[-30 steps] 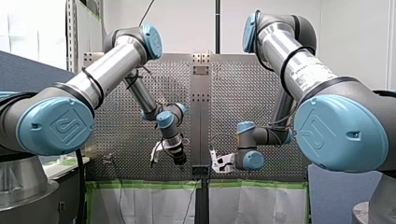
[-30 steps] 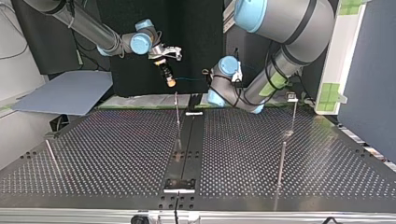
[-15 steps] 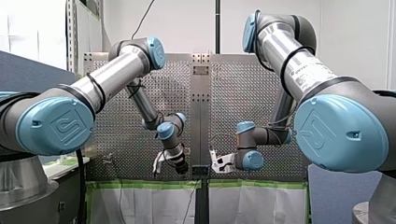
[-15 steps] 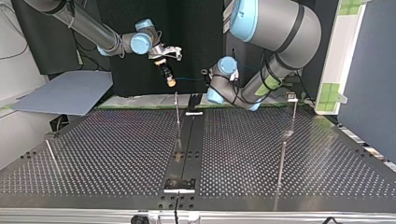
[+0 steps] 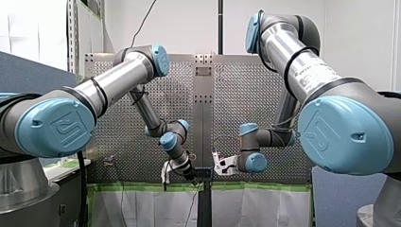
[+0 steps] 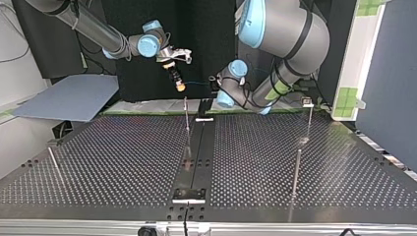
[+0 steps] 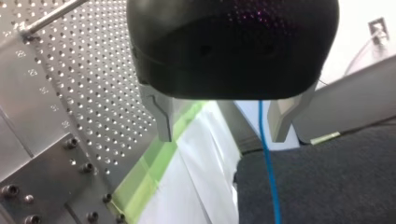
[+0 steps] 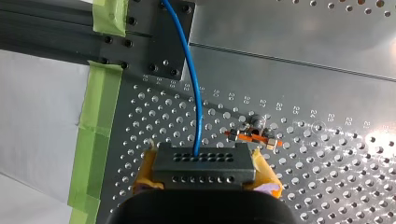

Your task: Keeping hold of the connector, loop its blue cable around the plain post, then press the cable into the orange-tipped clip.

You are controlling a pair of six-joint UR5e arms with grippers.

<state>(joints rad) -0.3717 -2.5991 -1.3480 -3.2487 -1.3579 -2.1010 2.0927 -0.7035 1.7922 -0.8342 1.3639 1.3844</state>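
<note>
**Right gripper** (image 8: 203, 167): clamped on the connector (image 8: 203, 158), which sits between its yellow pads (image 8: 145, 169) over the perforated table (image 8: 327, 177).

**Left gripper** (image 7: 223, 134): fingers spread, holding nothing. The blue cable (image 8: 196, 93) hangs in the gap between them, nearer one finger; whether it touches either cannot be told.

**Connector:** its long axis runs from pad to pad, across the right gripper. Its holed face is turned up toward the wrist camera. The cable leaves mid-face and runs on over the table to the dark rail (image 8: 140, 42).

**Orange-tipped clip** (image 8: 252, 134): stands just ahead, to one side of the cable.

**Step in hand:** looping appears not yet begun. Good practice here is judged to be:
- a firm clamp;
- enough slack that the connector is not twisted;
- a wide sweep round the plain post (image 6: 187, 123), taken to be the bare rod nearest the grippers, before lowering toward the clip.
</note>
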